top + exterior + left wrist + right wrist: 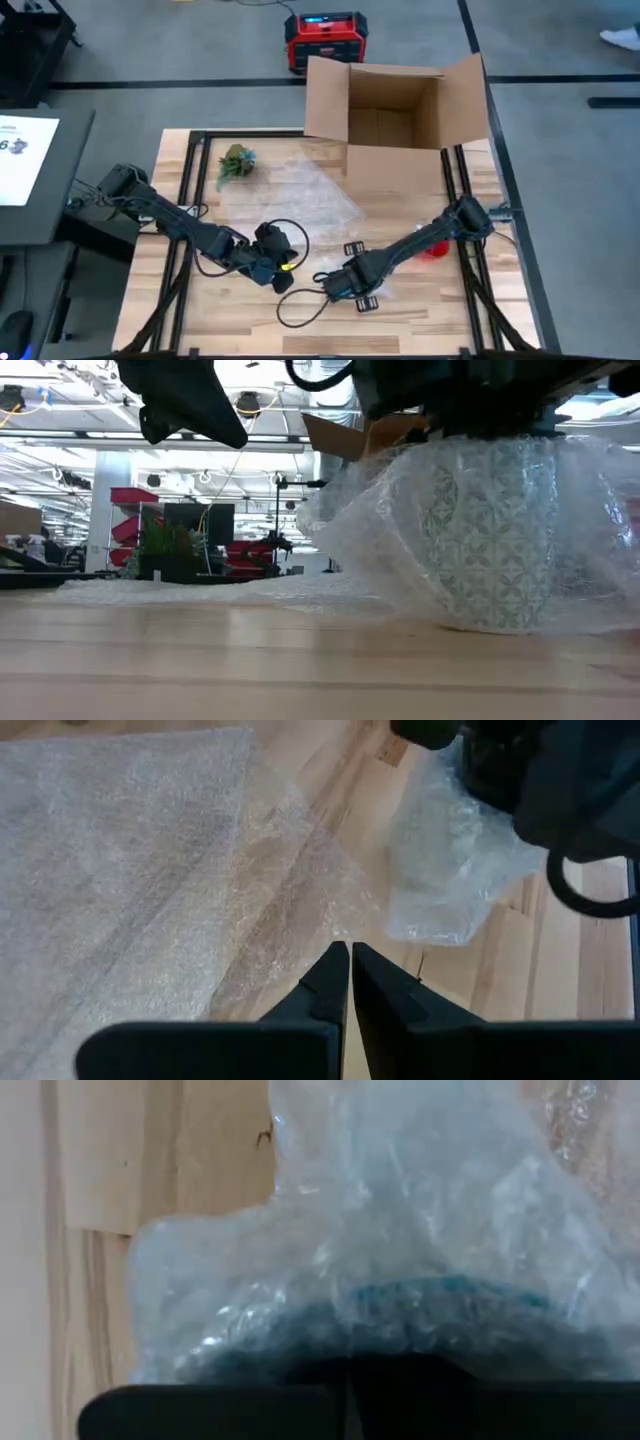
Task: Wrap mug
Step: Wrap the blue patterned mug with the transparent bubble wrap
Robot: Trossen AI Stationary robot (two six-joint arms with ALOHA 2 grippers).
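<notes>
The mug [488, 535], white with a green leaf pattern, stands upright on the wooden table [420, 310] near its front edge, loosely swathed in bubble wrap [380, 530] that balloons out around it on both sides. The right gripper [352, 285] sits directly over the mug, pressing down into the top of the wrapping; its wrist view is filled with crinkled plastic and a teal rim showing through, and whether its 2 fingers are spread or pressed together cannot be told. Just to the left of the mug, the left gripper [349, 982] hangs above the table, clear of the wrap, its 2 fingers pressed together on nothing. Behind the mug and toward the table's middle, a larger sheet of bubble wrap [300, 190] lies flat on the wood, its near corner reaching toward the mug. Farther back and left of the mug, a small green plant [235, 163] rests beside that sheet. At the far edge, behind the mug, an open cardboard box [395, 105] stands with its flaps spread, and beyond it a red and black case [326, 40] sits on the floor.
</notes>
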